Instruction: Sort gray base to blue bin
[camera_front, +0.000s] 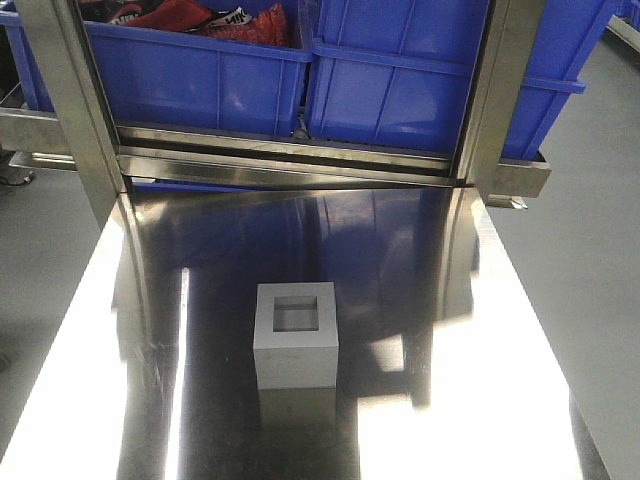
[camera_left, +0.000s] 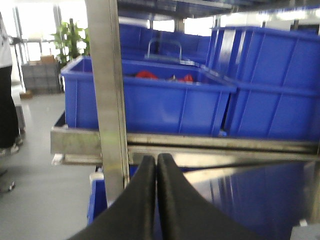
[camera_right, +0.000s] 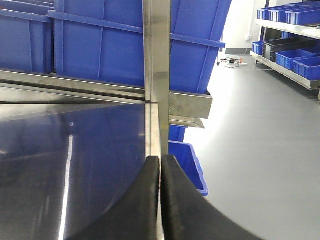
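Closest to the wrist cams are the black fingers themselves; left gripper (camera_left: 156, 159) has its two fingers pressed tip to tip w/ nothing btwn them; right gripper (camera_right: 160, 160) is the same, closed tight and empty. Only the left wrist view shows a bit of the block.

In the front view the gray base (camera_front: 296, 337) sits alone on the mirror-bright steel table (camera_front: 520, 380), approx midway btwn the side edges and well short of the far edge, recess facing up, one flat side toward us. Past the far edge, behind the shelf rail (camera_front: 290, 165), stand two bins side by side: the left blue bin (camera_front: 190, 85), holding red stuff (camera_front: 180, 18), and the right blue bin (camera_front: 400, 95), inside not visible; we can't tell which one is meant.

Handling, our guess: stiff, matte, not fragile; prob. not heavy given the hollowed top, though we can't be sure. Flat outer sides should give good friction; we'd open the fingers wide and pinch two opposite sides low down, or put one finger in the recess and one outside on a wall. The table looks slick, so a sideways nudge may skate the block; come down square. The lift must also clear the rail and the bin rim.
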